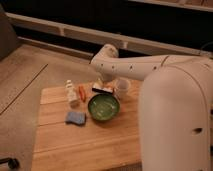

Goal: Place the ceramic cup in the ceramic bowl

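The ceramic cup [122, 89], small and cream-white, stands upright on the wooden table [85, 145] just behind and to the right of the ceramic bowl [103, 107]. The bowl is green inside with a darker rim and nothing in it. My gripper [102, 88] hangs from the white arm just behind the bowl's far rim, to the left of the cup and close to it. Whether it touches the cup does not show.
A slim white bottle [71, 93] and an orange object [82, 92] stand left of the bowl. A blue sponge [75, 118] lies front-left of it. My white arm and body [175, 115] cover the table's right side. The floor lies left of the table.
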